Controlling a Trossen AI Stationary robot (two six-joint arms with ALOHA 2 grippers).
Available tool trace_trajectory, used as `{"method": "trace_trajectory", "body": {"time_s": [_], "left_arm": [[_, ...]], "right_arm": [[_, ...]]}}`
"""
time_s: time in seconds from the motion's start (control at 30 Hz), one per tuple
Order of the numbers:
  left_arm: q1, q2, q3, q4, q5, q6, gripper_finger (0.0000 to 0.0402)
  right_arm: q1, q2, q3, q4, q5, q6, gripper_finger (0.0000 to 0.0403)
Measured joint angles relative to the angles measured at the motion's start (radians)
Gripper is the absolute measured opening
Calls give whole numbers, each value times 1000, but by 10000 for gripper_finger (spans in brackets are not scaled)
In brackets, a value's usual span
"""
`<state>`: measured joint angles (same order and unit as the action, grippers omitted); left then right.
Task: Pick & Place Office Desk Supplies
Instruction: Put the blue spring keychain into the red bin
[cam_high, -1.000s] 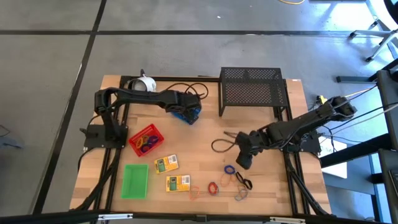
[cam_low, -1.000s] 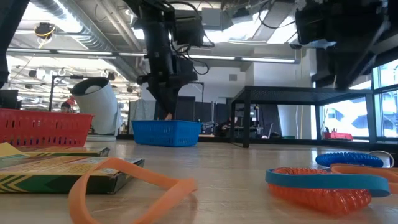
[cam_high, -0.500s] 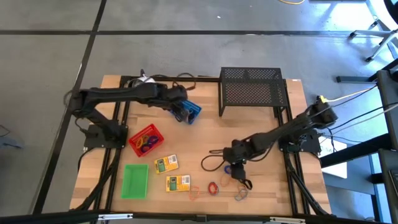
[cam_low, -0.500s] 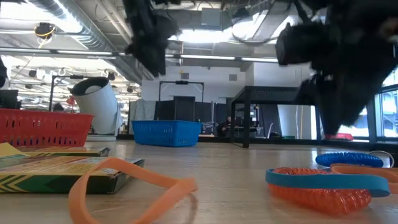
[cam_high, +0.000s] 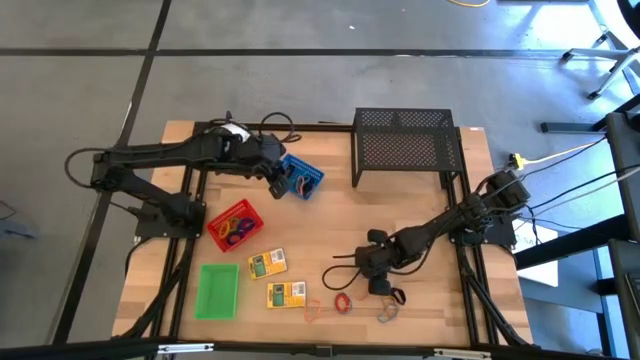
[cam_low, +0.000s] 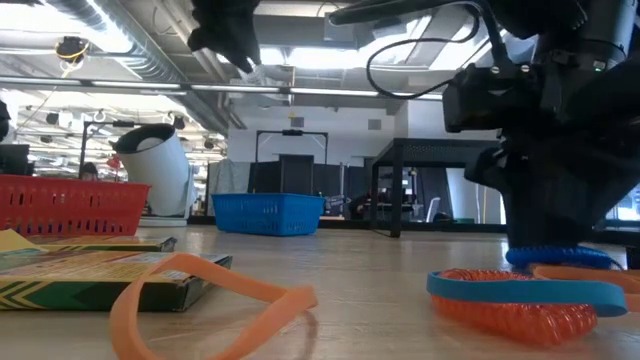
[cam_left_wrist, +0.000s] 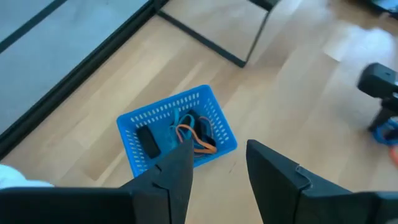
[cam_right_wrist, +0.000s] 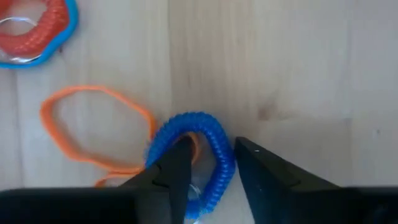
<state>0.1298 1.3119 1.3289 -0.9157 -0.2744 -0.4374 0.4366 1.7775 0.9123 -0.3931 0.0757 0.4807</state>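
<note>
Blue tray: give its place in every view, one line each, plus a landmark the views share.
High view: blue tray sits upper middle, beside the left gripper, left of the rack.
Low view: blue tray centre left, far across the table, left of the rack.
Left wrist view: blue tray centre, holding loops.
Right wrist view: not in it.
Shared landmark: the rack.
</note>
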Motion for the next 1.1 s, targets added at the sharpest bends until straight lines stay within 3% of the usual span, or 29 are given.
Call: {"method": "trace_trajectory", "body": {"time_s": [0.2,0.27,0.83,1.1], "left_arm": [[-53,-28,0,0,5,57,143],[-66,-31,0,0,5,59,143],[-111,-31,0,-4,1,80,143],[-122,-30,0,-20,19,92,143]], "right_arm": [[3,2,0,2,15,10,27],[3,2,0,5,15,10,12],[1,-55,1,13,36,36,11],[-19,-169,4,18,219,33,11]]}}
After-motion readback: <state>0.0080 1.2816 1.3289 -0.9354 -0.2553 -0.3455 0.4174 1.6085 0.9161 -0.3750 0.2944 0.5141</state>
